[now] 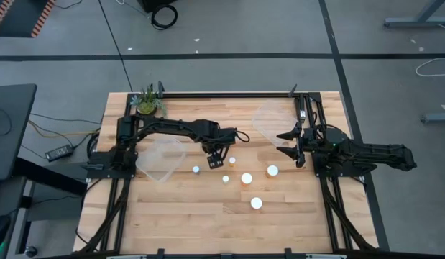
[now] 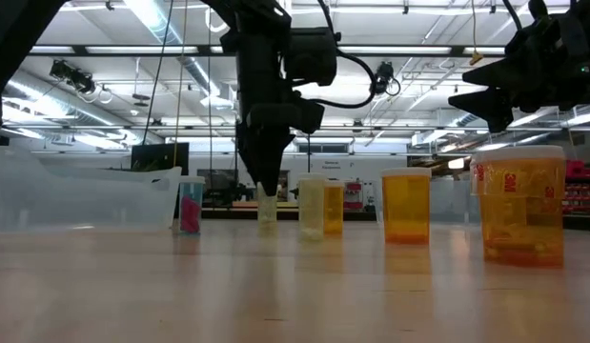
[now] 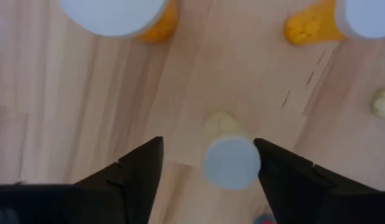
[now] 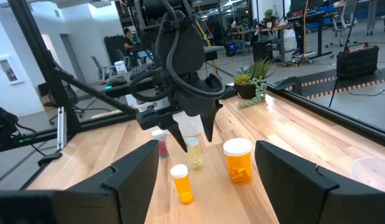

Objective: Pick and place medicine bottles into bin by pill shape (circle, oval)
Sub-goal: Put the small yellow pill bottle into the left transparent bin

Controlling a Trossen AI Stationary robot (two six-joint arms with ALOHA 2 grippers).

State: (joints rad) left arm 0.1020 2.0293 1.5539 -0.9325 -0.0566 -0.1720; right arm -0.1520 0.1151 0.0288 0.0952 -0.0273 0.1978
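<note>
My left gripper (image 1: pixel 216 158) is open and points down at the table's middle, its fingers on either side of a small pale bottle with a white cap (image 3: pixel 232 162) that stands upright on the wood. The same bottle shows in the low view (image 2: pixel 267 211) under the fingertips. Other amber bottles with white caps stand around it: one small (image 1: pixel 196 170), one small (image 1: pixel 232 160), and larger ones (image 1: pixel 246 178) (image 1: pixel 272 170) (image 1: pixel 256 203). My right gripper (image 1: pixel 290 143) is open and empty, held above the table's right side. My left gripper's fingers come from above, pointing down, on either side of the pale bottle's white cap (image 3: pixel 242 163). One finger (image 3: pixel 142 177) is clearly apart from it. Whether the other finger (image 3: pixel 285 177) touches the cap, I cannot tell.
A clear plastic bin (image 1: pixel 162 159) lies left of the bottles and another (image 1: pixel 268 119) at the far right of the middle. A potted plant (image 1: pixel 148 103) stands at the far left corner. Bare wood lies toward the near edge.
</note>
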